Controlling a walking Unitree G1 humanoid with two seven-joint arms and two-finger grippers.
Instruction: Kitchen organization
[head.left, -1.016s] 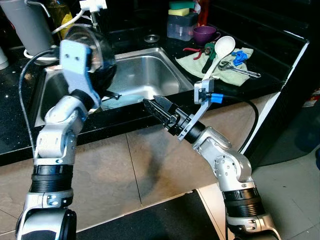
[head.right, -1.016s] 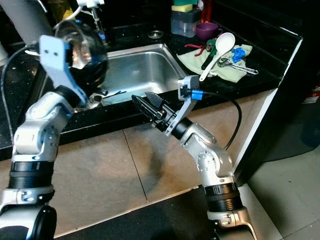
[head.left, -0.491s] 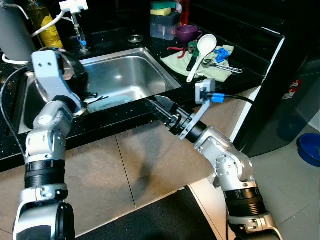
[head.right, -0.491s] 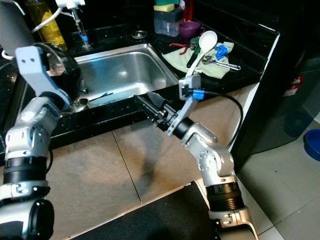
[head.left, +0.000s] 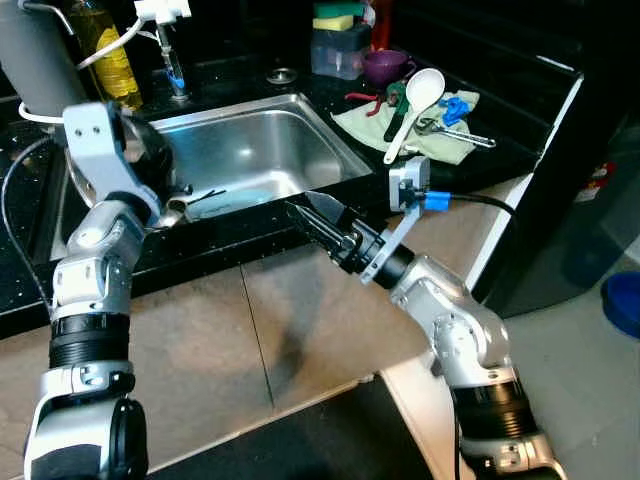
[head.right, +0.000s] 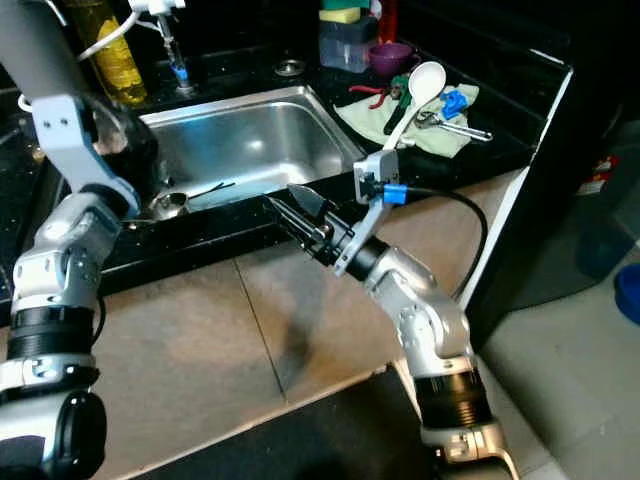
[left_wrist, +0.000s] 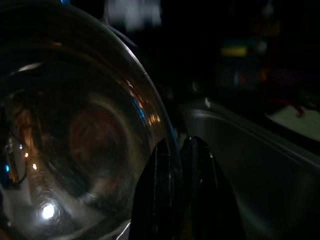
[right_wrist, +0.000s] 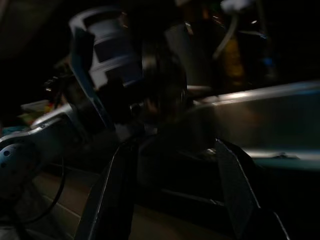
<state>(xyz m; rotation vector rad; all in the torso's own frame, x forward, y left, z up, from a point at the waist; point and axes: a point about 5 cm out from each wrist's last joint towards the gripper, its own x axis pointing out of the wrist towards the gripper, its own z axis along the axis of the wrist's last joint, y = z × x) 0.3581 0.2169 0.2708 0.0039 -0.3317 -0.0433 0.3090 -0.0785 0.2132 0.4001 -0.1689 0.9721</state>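
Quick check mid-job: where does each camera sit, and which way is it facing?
Left and right eye views: on the head, looking down at the sink; both arms show.
Left wrist view: along the left claw, shut on the glass bowl.
Right wrist view: along the open right claw toward the left arm.
Shared: sink and bowl.

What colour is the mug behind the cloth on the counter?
Purple; the mug shows best in the left eye view.
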